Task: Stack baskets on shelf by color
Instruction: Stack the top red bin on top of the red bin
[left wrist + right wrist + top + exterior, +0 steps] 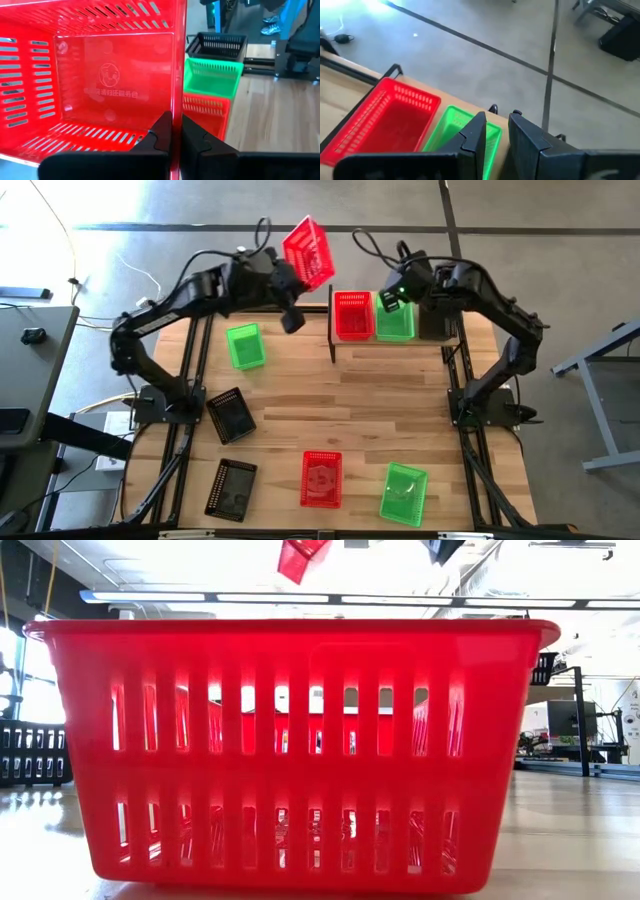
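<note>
Red basket (100, 90) aloft in left hand (176, 137)

A: What's on the table (400, 395) rn?
B: I see green basket (245, 346) far left, 2 black baskets (231, 415) left, red basket (321, 478) + another green (404, 491) near edge.
A: Shelf?
B: Shelf (400, 339) at far edge w/ red (352, 315) & green (395, 320) side by side.
</note>
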`<state>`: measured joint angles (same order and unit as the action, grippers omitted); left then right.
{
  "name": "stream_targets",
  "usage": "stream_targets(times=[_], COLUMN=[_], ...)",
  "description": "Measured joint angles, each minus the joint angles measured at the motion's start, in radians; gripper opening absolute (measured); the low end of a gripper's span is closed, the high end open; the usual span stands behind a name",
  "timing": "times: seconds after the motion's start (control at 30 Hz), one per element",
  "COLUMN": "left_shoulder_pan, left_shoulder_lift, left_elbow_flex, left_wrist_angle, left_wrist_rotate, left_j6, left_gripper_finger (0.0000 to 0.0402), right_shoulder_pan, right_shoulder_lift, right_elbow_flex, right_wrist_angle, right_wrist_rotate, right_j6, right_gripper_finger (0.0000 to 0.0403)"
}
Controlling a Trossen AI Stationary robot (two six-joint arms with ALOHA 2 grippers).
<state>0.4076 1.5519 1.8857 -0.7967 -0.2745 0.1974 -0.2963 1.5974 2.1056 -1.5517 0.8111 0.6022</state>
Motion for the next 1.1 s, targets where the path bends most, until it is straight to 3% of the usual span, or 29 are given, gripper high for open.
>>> stream_targets(times=[0.47, 1.1], left_shoulder_pan=[-0.021, -0.049], left_shoulder_lift=[0.223, 0.353], left_elbow_flex=[0.075, 0.077], left_wrist_angle=[-0.003, -0.018], left_wrist_rotate=[0.061, 0.116], left_j6=[-0.011, 0.016], left_gripper_finger=[0.0000, 0.0000], right_shoulder_pan=[-0.038, -0.038], right_shoulder_lift=[0.000, 0.000], right_elbow_flex=[0.000, 0.000], right_wrist_angle=[-0.002, -0.001], right_wrist_rotate=[-0.023, -0.028], right_j6=[-0.054, -0.068], right_gripper_finger=[0.0068, 0.0068])
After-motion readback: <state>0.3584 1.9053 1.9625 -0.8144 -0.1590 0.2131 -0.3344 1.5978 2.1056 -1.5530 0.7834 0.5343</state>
